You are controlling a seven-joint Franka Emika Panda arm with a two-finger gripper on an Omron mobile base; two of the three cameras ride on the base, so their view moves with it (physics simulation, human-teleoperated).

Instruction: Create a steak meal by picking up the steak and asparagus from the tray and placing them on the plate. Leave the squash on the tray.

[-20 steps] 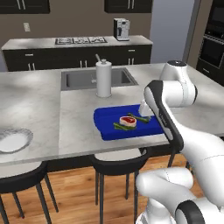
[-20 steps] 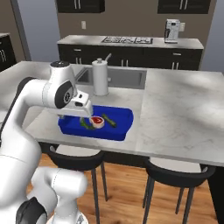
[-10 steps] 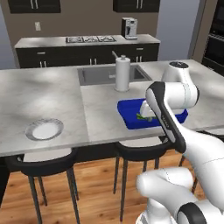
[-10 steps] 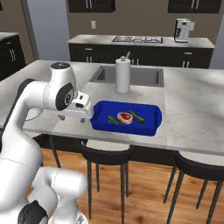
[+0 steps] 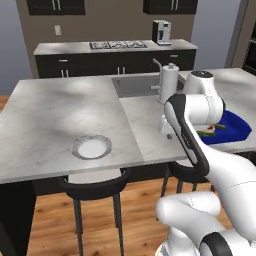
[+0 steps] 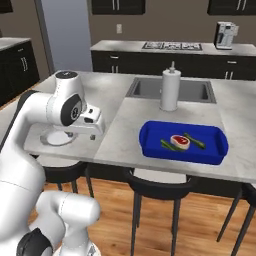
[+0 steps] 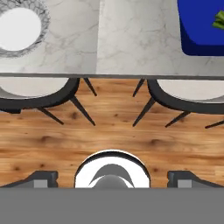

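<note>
I have the big grey marble counter (image 6: 125,130) running across in front of me, with the sink and a white paper-towel roll (image 6: 170,90) at its far side. On it, toward the right, sits the tray (image 6: 150,137), near the counter's front edge; well apart to the left sits the plate (image 5: 91,147), also near the front edge. Inside the tray, the steak (image 6: 180,141) lies about in the middle, with the squash (image 6: 194,141) just beside it on the right, running diagonally from far-left to near-right, and the asparagus (image 6: 166,145) just beside it on the left. Nothing is on the plate yet, so I judge both transfers are yet to do. My hand (image 6: 92,131) is held off the front edge of the counter, between plate and tray, looking down past the edge at the stools and wood floor; in the hand view the plate (image 7: 17,28) is at one upper corner and the tray (image 7: 197,35) at the other. The fingertips (image 7: 41,177) stand far apart at the bottom of that view, so the hand is spread wide and carries nothing. The steak lies to the right of the hand and farther in over the counter, so I expect the reach must go right and forward.
</note>
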